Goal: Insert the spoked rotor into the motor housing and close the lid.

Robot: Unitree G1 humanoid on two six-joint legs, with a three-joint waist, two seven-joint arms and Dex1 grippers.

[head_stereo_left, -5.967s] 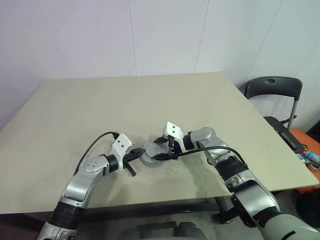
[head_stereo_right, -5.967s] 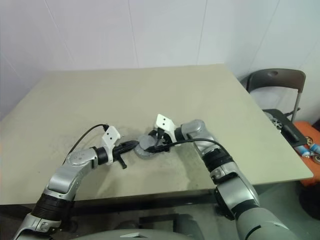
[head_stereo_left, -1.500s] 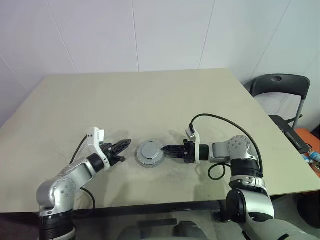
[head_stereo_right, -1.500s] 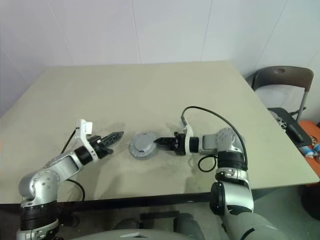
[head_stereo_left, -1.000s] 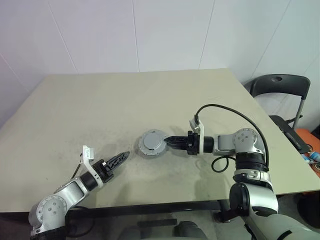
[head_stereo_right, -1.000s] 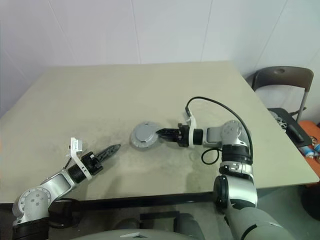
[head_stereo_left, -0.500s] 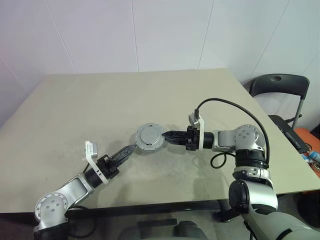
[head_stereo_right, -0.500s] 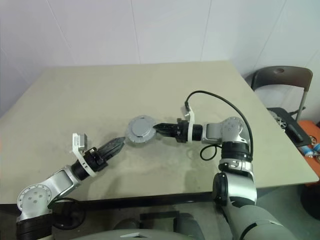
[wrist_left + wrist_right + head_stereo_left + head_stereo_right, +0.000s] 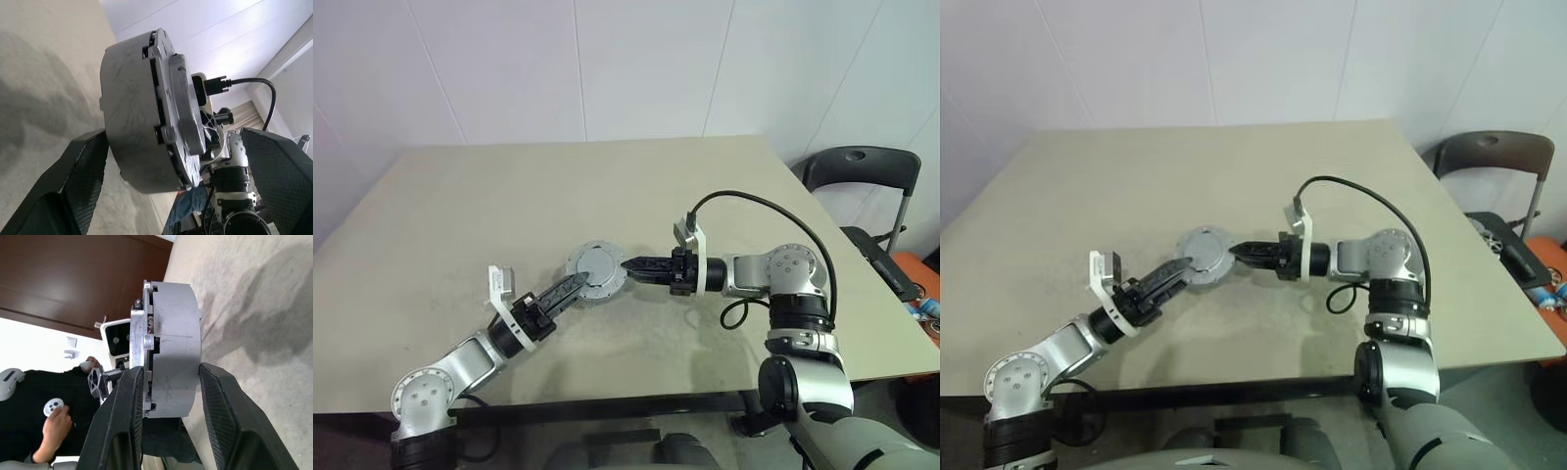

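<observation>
The motor housing (image 9: 595, 273), a short silver-grey cup, hangs a little above the table with the lid (image 9: 139, 345), a notched grey cap, sitting on it. My right gripper (image 9: 628, 263) reaches in from the right and is shut on the housing's two flat sides, as the right wrist view shows. My left gripper (image 9: 572, 285) comes from the lower left and stands open, its fingers (image 9: 73, 188) wide on either side of the housing (image 9: 128, 122) without touching it. The spoked rotor is hidden.
The beige table (image 9: 509, 196) spreads wide behind and to the left. A dark chair (image 9: 858, 176) stands off the table's right edge. A person in black holding a controller (image 9: 51, 407) appears behind my left arm in the right wrist view.
My left gripper has risen beside the housing, with its fingers spread. My right gripper has carried the housing slightly left and up.
</observation>
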